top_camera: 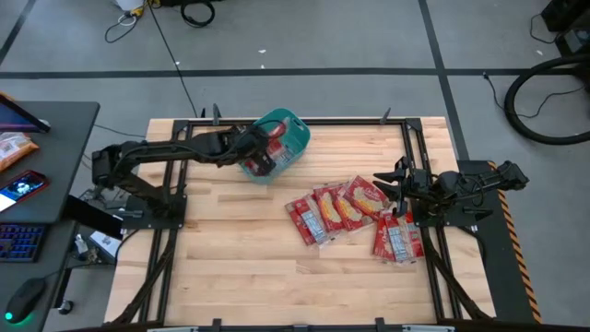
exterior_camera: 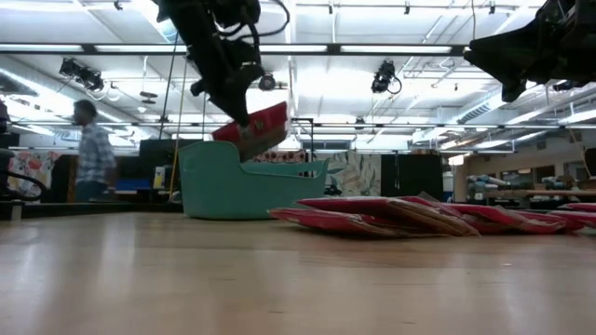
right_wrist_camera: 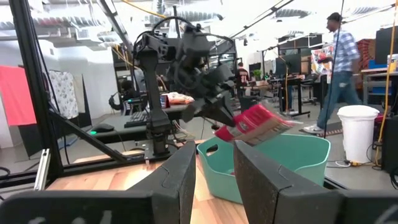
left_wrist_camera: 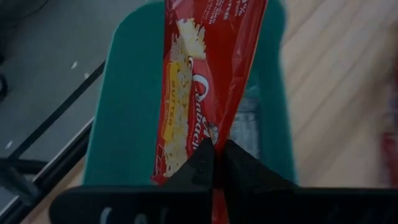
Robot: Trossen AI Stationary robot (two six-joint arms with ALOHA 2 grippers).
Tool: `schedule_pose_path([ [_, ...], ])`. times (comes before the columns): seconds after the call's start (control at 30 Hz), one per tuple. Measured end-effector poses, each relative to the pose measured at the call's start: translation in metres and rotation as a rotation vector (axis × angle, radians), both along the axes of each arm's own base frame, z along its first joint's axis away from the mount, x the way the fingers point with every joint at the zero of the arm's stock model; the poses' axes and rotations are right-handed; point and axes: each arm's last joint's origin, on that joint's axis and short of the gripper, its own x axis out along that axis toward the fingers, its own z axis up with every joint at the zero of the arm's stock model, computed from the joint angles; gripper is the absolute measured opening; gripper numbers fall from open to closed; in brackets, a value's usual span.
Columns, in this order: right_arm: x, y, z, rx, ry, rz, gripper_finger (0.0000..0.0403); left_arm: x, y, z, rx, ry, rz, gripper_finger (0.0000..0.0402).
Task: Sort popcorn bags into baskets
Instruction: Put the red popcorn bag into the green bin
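Note:
My left gripper [top_camera: 262, 155] is shut on a red popcorn bag [left_wrist_camera: 211, 74] and holds it in the air over the teal basket [top_camera: 288, 135], which stands at the table's far edge. In the low view the bag [exterior_camera: 257, 130] hangs just above the basket's rim [exterior_camera: 250, 167]. Several more red bags [top_camera: 334, 208] lie flat and overlapping right of the table's middle, with others [top_camera: 398, 238] near the right edge. My right gripper [top_camera: 385, 181] waits open above the table's right side, over those bags, touching nothing. My left gripper pinches the bag between its two fingers [left_wrist_camera: 200, 163] at one narrow end [left_wrist_camera: 214, 138]. The fingers come slanting down from above on the table's left side. The bag is lifted clear, tilted, and reaches out beyond the fingertips over the basket's opening.
Black frame rails run along the table's left, right and far edges [top_camera: 417, 138]. Bare wood lies across the near half of the table [top_camera: 277, 277]. A side desk with a keyboard and phone stands left [top_camera: 28, 184]. A person walks in the room behind [right_wrist_camera: 339, 62].

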Motion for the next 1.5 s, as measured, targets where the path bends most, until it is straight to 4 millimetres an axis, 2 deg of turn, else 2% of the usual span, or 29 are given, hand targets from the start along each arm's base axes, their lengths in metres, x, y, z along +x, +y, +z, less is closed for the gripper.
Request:
schedule_pose_path([
  [0.17, 0.0, 0.0, 0.0, 0.0, 0.0, 0.0, 0.0113, -0.002, 0.008, -0.013, -0.015, 0.094, 0.05, 0.0022],
  [0.27, 0.0, 0.0, 0.0, 0.0, 0.0, 0.0, 0.0113, -0.001, 0.012, -0.023, -0.026, 0.137, 0.082, 0.0039],
  [0.47, 0.0, 0.0, 0.0, 0.0, 0.0, 0.0, 0.0114, 0.009, 0.002, -0.034, -0.046, 0.172, 0.001, 0.0119],
  [0.6, 0.0, 0.0, 0.0, 0.0, 0.0, 0.0, 0.0114, 0.013, -0.009, -0.03, -0.019, 0.166, -0.062, 0.0171],
  [0.7, 0.0, 0.0, 0.0, 0.0, 0.0, 0.0, 0.0114, 0.02, -0.02, -0.024, 0.05, 0.147, -0.148, 0.0189],
  [1.0, 0.0, 0.0, 0.001, 0.002, -0.007, 0.0, 0.0114, 0.048, -0.074, -0.024, 0.284, 0.172, -0.505, 0.0182],
  [1.17, 0.0, 0.0, 0.001, 0.002, -0.009, 0.0, 0.0114, 0.061, -0.096, -0.042, 0.314, 0.204, -0.61, 0.0181],
  [1.4, 0.0, 0.0, 0.001, 0.004, -0.014, 0.0, 0.0114, 0.075, -0.117, -0.082, 0.244, 0.266, -0.721, 0.0181],
  [1.5, 0.0, 0.0, 0.001, 0.004, -0.014, 0.0, 0.0114, 0.079, -0.129, -0.088, 0.245, 0.287, -0.768, 0.0181],
])
